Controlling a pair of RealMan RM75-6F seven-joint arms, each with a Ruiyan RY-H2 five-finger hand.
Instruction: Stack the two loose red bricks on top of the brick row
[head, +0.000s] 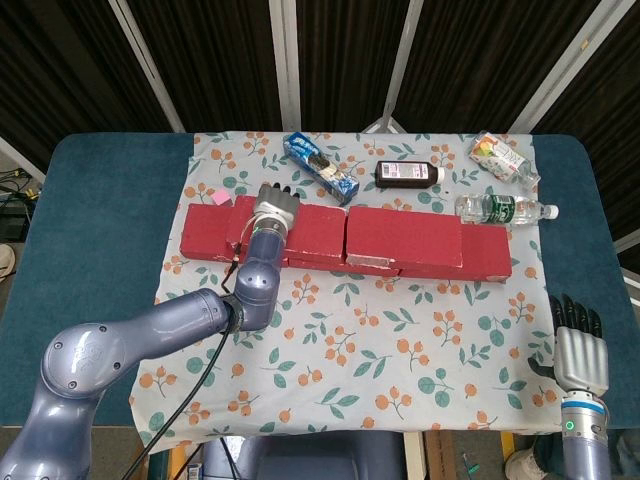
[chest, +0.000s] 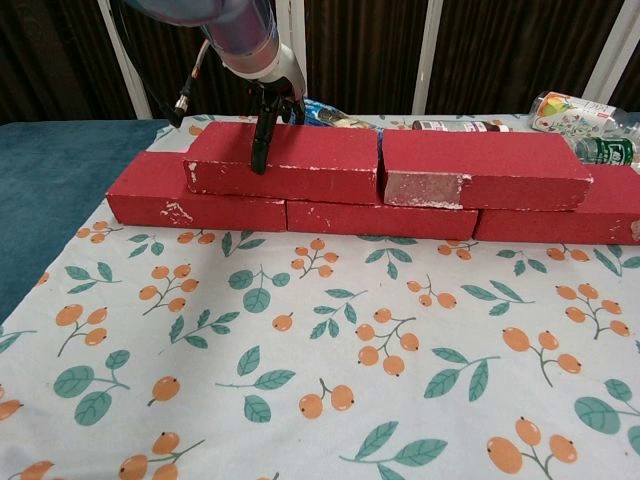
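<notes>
Left hand (chest: 268, 100) open over the upper-left brick (chest: 285, 162) — right hand (head: 580, 352) released; labels unreadable.

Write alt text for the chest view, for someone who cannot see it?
The robot's left hand is open over the left of two red bricks stacked on a row of red bricks, beside the right upper brick. They sit on a floral tablecloth, with bottles behind at the right.

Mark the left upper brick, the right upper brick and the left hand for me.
left upper brick (chest: 310, 160): chest view, top face.
right upper brick (chest: 480, 160): chest view, top face.
left hand (chest: 268, 110): chest view, fingers over the left upper brick's top.
</notes>
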